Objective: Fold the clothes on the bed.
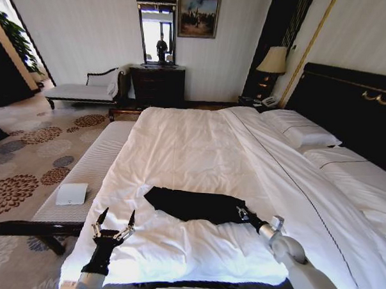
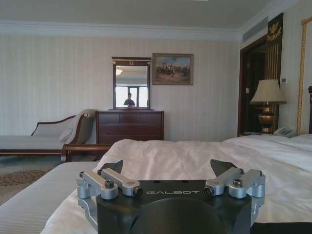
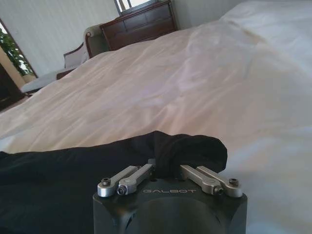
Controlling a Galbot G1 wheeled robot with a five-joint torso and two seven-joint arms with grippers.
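The clothes [image 1: 193, 205], a black T-shirt, lie as a long dark band across the white duvet of the bed [image 1: 193, 144], near its front edge. My right gripper [image 1: 244, 215] is at the shirt's right end. In the right wrist view my right gripper [image 3: 165, 169] is shut on a raised fold of the black fabric [image 3: 192, 148]. My left gripper [image 1: 115, 219] stands open over the bare duvet, left of the shirt and apart from it. Nothing is between the fingers of my left gripper [image 2: 168, 168] in the left wrist view.
A pale striped bench [image 1: 93, 162] runs along the bed's left side with a white flat object [image 1: 71, 193] on it. Pillows [image 1: 299, 131] and the dark headboard [image 1: 348, 103] are on the right. A chaise [image 1: 86, 90], a dresser [image 1: 157, 85] and a lamp [image 1: 272, 60] stand at the far wall.
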